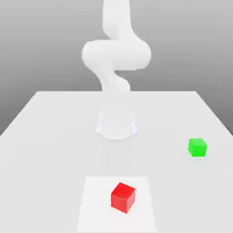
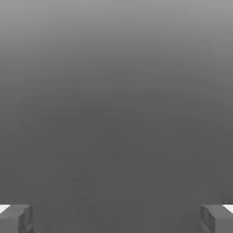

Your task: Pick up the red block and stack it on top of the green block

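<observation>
Your gripper (image 2: 116, 218) is released, its two fingertips (image 2: 16, 218) spread wide apart with nothing but plain grey surface between them. On the white table (image 1: 45, 136), the red block (image 1: 123, 197) sits on a lighter square patch (image 1: 95, 205) near the front edge in the exterior view. The green block (image 1: 197, 147) rests well apart toward the exterior view's right, while the white arm (image 1: 116, 54) rises behind both.

From my station I see a pale white desk (image 1: 54, 136) under a plain grey backdrop (image 1: 191, 41), with a brighter white square patch (image 1: 95, 205) (near its front edge).
</observation>
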